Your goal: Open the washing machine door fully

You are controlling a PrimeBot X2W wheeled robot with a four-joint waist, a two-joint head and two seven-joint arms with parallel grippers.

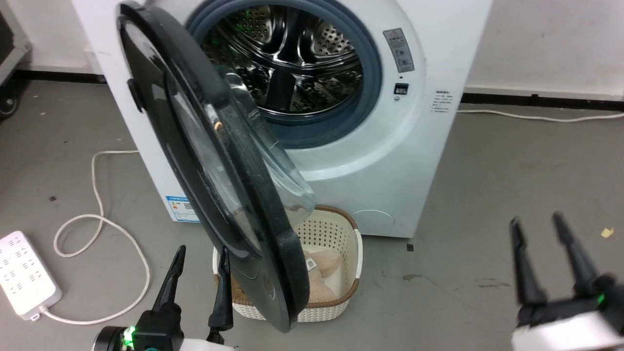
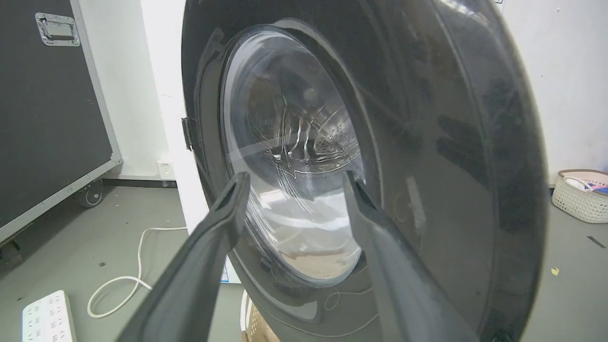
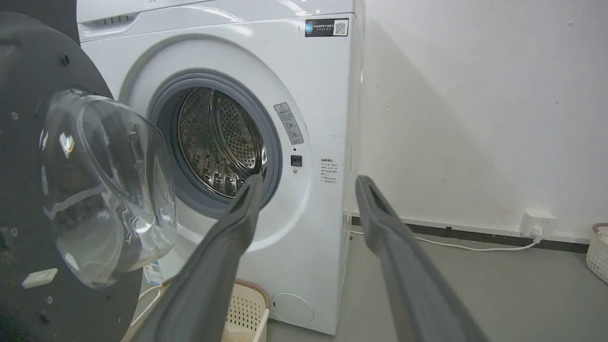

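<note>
The white washing machine (image 1: 390, 161) stands ahead with its steel drum (image 1: 292, 58) exposed. Its round black washing machine door (image 1: 170, 146) hangs swung out on the left hinge, roughly edge-on to me, glass bowl bulging toward the drum. My left gripper (image 1: 202, 253) is open at the lower left, its fingertips close beside the door's outer face near the lower rim. The left wrist view looks straight at that outer face (image 2: 427, 156) between the open left gripper (image 2: 294, 183). My right gripper (image 1: 535, 222) is open at the lower right, well clear of the door, holding nothing; seen open (image 3: 308, 183) facing the machine (image 3: 323, 95).
A cream laundry basket (image 1: 341, 234) with a beige cloth sits on the floor under the door. A white power strip (image 1: 24, 275) and looping cable (image 1: 97, 214) lie at left. A black wheeled case (image 2: 47, 118) stands further left. Another basket (image 2: 582, 194) is by the right wall.
</note>
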